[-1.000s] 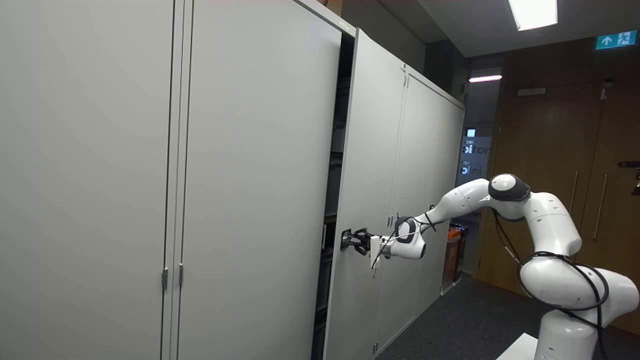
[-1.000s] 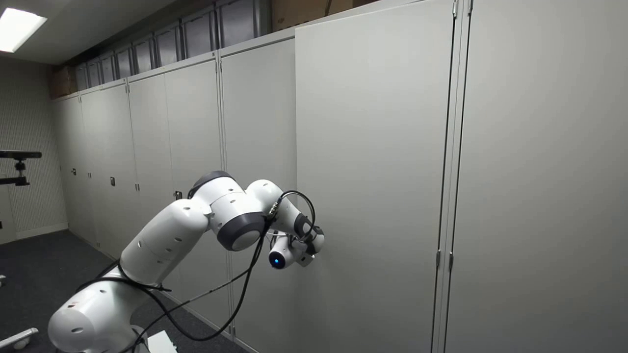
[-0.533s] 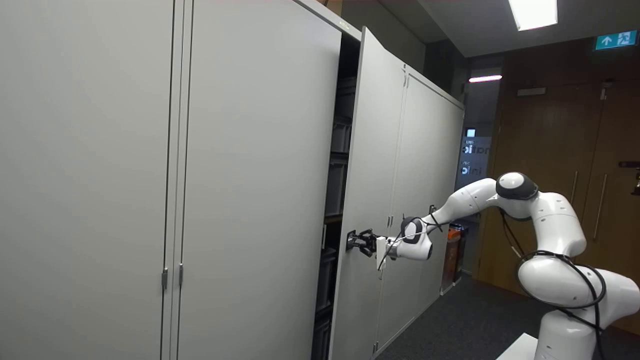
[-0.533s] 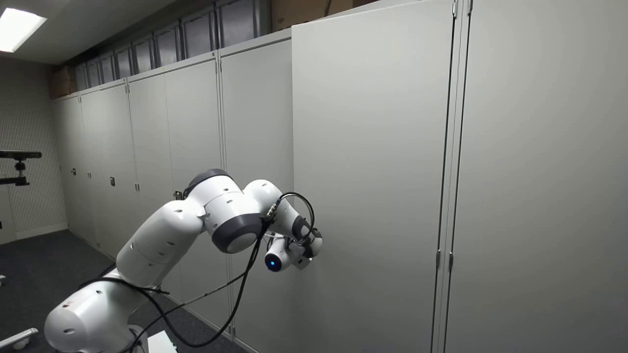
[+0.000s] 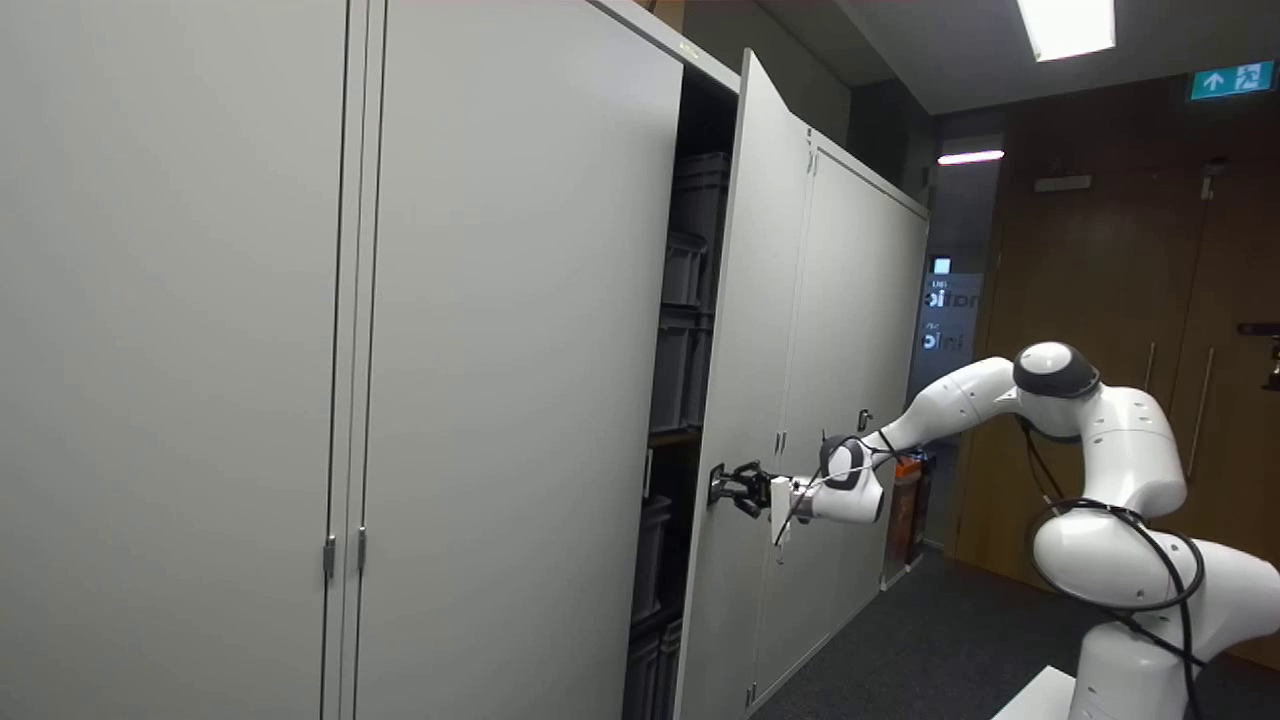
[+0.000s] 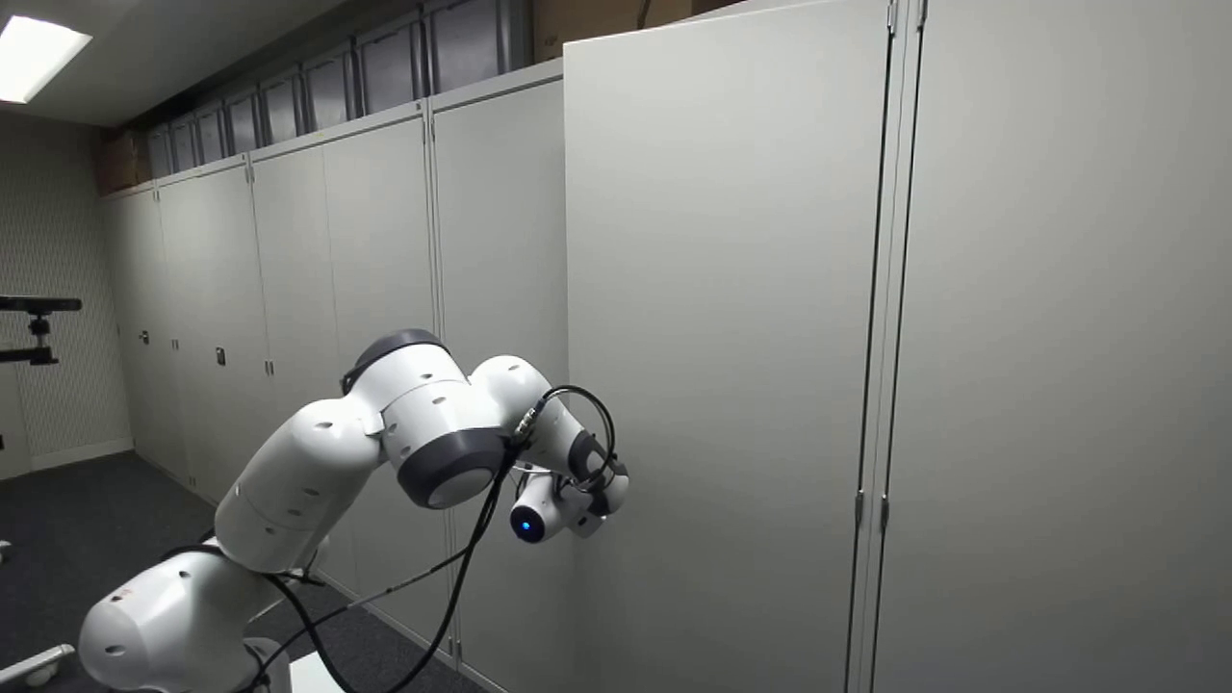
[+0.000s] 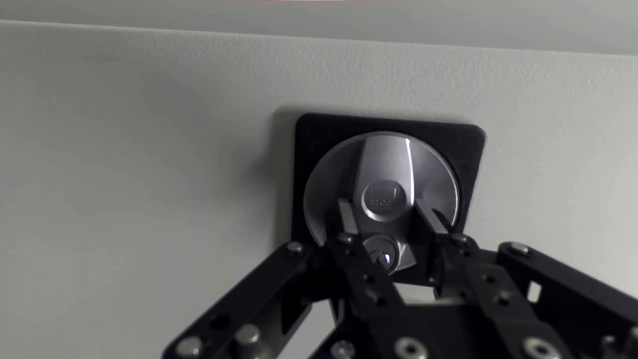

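Wrist view: the end effector [image 7: 385, 212] is drawn in narrow, gripping the handle [image 7: 388, 154] with its pads [image 7: 348, 217], one on either side.
Handle: metal, a raised bar with a round badge [image 7: 384, 197], directly between the fingertips of the end effector.
Lock [image 7: 381, 252]: silver key cylinder below the badge, also between the fingers.
Disc [image 7: 326, 179]: round and metallic, behind the handle, just ahead of the end effector.
Backplate [image 7: 463, 149]: black, square with rounded corners, framing the disc, flat on the cabinet door [image 5: 757, 300].
Cabinet door: pale grey, ajar, directly ahead of the end effector, its free edge near the handle.
Opening [image 5: 678, 470]: past that free edge from the end effector, showing grey bins [image 5: 668, 375] on shelves.
Closed door [image 5: 520, 360]: on the far side of the opening from the end effector.
Arm [image 6: 298, 476]: white with dark joint caps, behind the end effector in both exterior views.
Exit sign [image 5: 1232, 80]: green, in an exterior view, well apart from the end effector and higher.
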Controlling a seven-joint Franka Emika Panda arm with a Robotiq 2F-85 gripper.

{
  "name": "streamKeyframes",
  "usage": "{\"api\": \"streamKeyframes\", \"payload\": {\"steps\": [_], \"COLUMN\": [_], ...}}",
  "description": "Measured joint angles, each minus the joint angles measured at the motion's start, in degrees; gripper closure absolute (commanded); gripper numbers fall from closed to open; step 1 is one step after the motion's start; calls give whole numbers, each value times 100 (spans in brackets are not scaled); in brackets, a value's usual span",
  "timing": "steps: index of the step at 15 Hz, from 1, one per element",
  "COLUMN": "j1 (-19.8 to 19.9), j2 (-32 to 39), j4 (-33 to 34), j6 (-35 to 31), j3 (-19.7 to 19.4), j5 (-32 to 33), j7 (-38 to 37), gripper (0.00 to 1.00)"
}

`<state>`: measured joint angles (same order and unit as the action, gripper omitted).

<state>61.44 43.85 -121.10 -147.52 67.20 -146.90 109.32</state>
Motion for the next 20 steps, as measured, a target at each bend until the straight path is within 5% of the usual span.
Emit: {"api": "streamKeyframes", "payload": {"steps": [20], "j1": [1809], "j2": [0], "j4": [-1178], "j6": [-249], "j3": [1073], "j5": [511], "j7": [95], "gripper": [92]}}
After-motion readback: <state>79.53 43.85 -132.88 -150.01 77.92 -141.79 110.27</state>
